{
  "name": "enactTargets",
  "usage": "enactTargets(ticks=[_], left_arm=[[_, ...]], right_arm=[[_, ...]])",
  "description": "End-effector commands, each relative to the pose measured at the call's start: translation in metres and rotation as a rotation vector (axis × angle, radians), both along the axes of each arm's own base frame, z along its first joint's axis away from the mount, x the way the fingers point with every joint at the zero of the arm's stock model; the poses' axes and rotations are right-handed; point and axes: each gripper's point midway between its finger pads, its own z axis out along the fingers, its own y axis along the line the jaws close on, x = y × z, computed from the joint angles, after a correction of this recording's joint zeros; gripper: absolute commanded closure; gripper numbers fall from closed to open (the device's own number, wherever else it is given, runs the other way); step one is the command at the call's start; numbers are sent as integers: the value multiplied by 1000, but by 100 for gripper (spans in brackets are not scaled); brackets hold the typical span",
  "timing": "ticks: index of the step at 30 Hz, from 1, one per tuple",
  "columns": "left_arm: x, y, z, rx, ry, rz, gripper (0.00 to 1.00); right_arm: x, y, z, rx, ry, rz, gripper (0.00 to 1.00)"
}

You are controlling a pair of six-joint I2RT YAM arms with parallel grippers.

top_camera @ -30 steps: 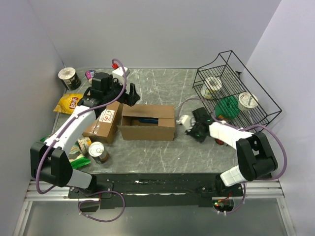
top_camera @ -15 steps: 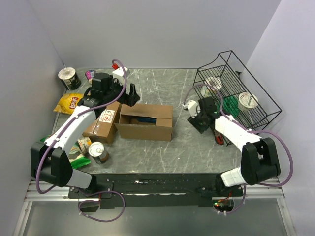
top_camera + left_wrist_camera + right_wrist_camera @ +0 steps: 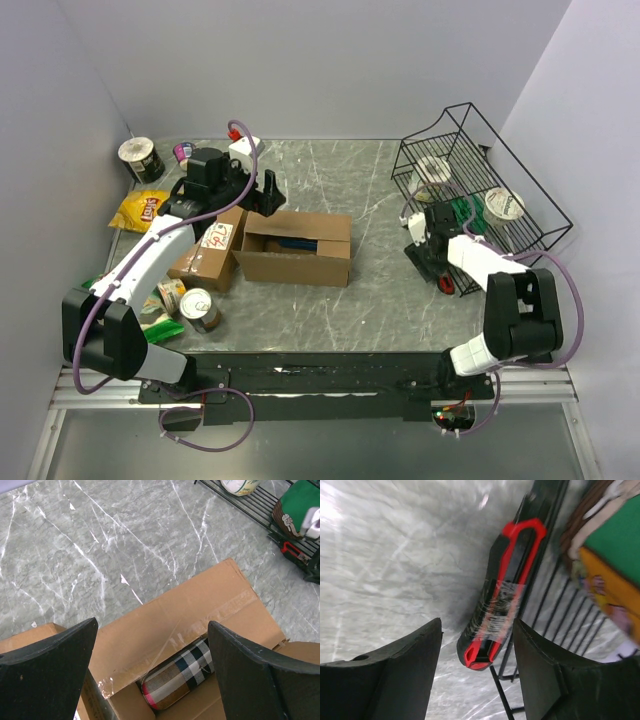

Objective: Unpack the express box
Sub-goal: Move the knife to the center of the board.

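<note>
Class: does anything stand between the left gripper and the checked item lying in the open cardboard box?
Nothing visible does. The left gripper hangs open above the cardboard box, and the checked item lies uncovered below its fingers.

The right gripper [image 3: 479, 630] is standing with its two dark fingers apart, and a gap is showing on each side of the red and black box cutter [image 3: 506, 590] between them. The box cutter is lying flat on the grey marbled worktop [image 3: 395, 555], just beside the black wire basket [image 3: 546, 505]. Inside the basket, a green package [image 3: 615, 535] and an orange package [image 3: 610, 597] are sitting at the right edge.
</note>
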Motion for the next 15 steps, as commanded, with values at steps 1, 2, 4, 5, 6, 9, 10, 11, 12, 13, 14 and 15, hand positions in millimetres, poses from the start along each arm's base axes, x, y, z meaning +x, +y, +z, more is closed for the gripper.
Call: enactTargets(ticks=[1,2,4,5,6,9,10,11,12,13,14,15], left_arm=[[2,-7,16,-35,-45,-22,4],[2,-7,15,-32,-45,-19,3],[2,-6,15,-28,-46,-18,3],[2,-6,14,-25,-42,-17,4],[3,-6,14,-25,-42,-17,4],[4,-6,15,-24,-47,-17,4],[4,-7,15,-21,-48,-19,4],[5,-6,14,-19,-48,-17,4],[6,-6,13,-11,-47,-18,4],[6,-5,14,-8,-50,-19,4],[6,-5,14,-3,-51,-15,4],[6,-5,15,2,-52,-19,4]], right_arm=[[-11,-3,-21,19,76,-31,34],[-18,2,-29,47,123,-25,35],[-30,27,-30,179,207,17,40],[-33,36,-31,209,230,32,41],[-33,50,-29,230,239,70,43],[-32,88,-23,205,220,221,44],[-31,98,-21,201,213,249,44],[-31,105,-20,209,214,262,44],[-25,119,-13,232,202,269,44],[-26,124,-10,250,217,267,44],[-23,130,-7,267,219,264,44],[-16,133,0,277,199,250,44]])
